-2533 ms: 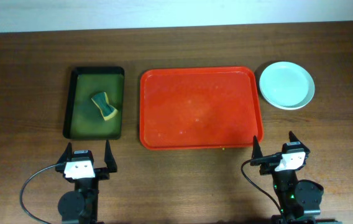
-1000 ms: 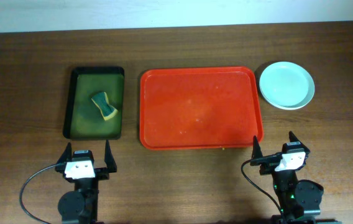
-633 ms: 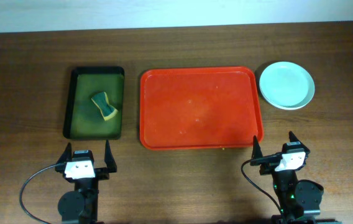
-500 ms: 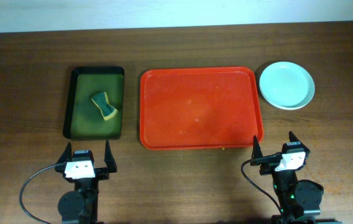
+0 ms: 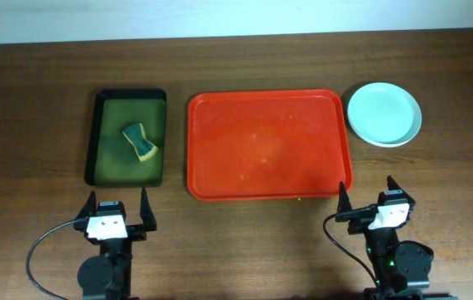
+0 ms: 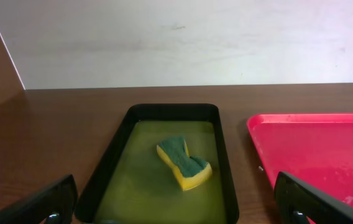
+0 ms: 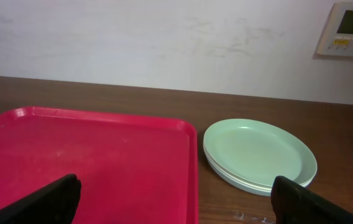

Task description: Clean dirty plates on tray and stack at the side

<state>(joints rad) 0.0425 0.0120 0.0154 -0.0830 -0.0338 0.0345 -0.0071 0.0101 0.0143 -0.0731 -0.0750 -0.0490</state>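
Observation:
The red tray (image 5: 266, 143) lies in the middle of the table with no plates on it; it also shows in the right wrist view (image 7: 89, 162) and the left wrist view (image 6: 313, 149). The plates (image 5: 384, 113) sit stacked on the table to the right of the tray, a pale aqua one on top; the stack shows in the right wrist view (image 7: 260, 154). My left gripper (image 5: 117, 211) is open and empty near the front edge, below the green tray. My right gripper (image 5: 369, 200) is open and empty at the tray's front right corner.
A dark green tray (image 5: 127, 137) stands left of the red tray and holds a green and yellow sponge (image 5: 139, 142), also seen in the left wrist view (image 6: 184, 163). A wall runs along the table's far edge.

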